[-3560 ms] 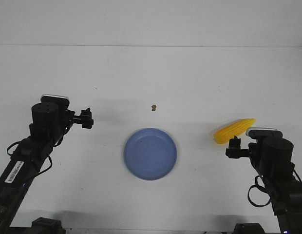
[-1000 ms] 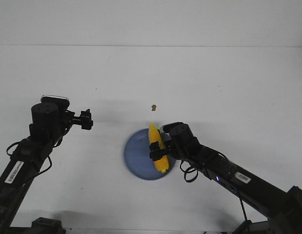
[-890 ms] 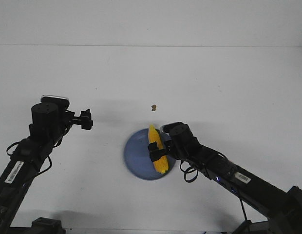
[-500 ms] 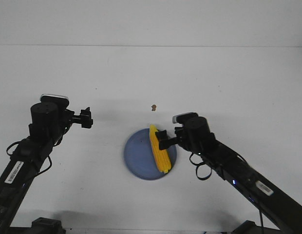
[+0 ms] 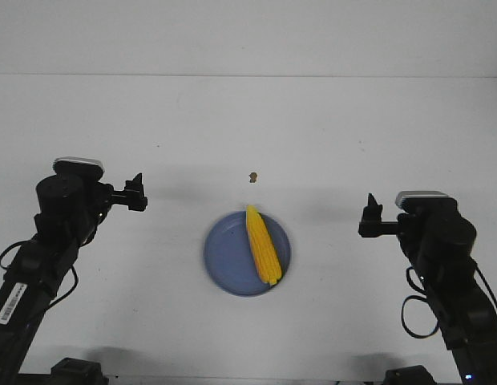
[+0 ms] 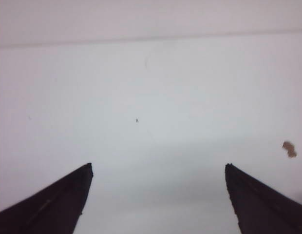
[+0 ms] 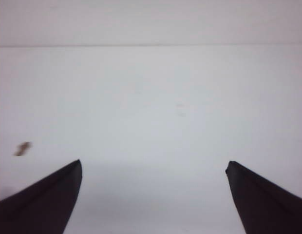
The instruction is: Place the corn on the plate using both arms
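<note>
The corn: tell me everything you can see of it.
The corn is a bright yellow cob without husk, tapered, with kernel rows faintly visible. It lies flat on the blue plate, on its right half, its pointed tip at the far rim and its thick end toward the near rim. Only the plate touches it; both grippers are well clear. It does not show in either wrist view.

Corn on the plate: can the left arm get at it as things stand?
Probably yes. The corn lies exposed on the plate, bare table lies between it and the open left gripper, and the right gripper is off to the side.
</note>
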Action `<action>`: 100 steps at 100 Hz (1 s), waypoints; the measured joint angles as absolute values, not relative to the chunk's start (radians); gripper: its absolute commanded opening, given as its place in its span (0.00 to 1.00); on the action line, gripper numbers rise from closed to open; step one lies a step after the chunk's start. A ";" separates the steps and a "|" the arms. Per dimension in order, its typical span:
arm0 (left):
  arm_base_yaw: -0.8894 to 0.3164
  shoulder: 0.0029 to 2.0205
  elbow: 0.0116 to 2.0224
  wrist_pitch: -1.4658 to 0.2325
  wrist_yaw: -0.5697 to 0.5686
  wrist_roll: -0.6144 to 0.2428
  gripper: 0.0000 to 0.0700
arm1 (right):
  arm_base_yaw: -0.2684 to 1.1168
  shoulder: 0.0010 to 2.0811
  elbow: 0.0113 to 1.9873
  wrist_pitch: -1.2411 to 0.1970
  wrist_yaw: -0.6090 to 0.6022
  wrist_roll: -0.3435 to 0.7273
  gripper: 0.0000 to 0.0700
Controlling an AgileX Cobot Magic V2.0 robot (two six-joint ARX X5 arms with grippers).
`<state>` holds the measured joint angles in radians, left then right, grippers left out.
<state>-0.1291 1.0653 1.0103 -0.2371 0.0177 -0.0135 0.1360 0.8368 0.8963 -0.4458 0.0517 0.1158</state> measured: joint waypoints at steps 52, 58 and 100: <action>-0.129 0.617 0.567 -0.146 0.018 -0.047 0.77 | 0.083 0.459 0.610 -0.459 0.049 0.048 0.89; -0.129 0.577 0.547 -0.160 0.018 -0.047 0.75 | 0.083 0.433 0.610 -0.457 0.049 0.048 0.89; -0.129 0.504 0.545 -0.166 0.018 -0.049 0.01 | 0.084 0.421 0.612 -0.409 0.050 0.048 0.00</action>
<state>-0.1291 0.5037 0.5446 -0.1661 0.0177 -0.0486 0.0837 0.4213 0.6125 -0.4088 0.0498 0.0479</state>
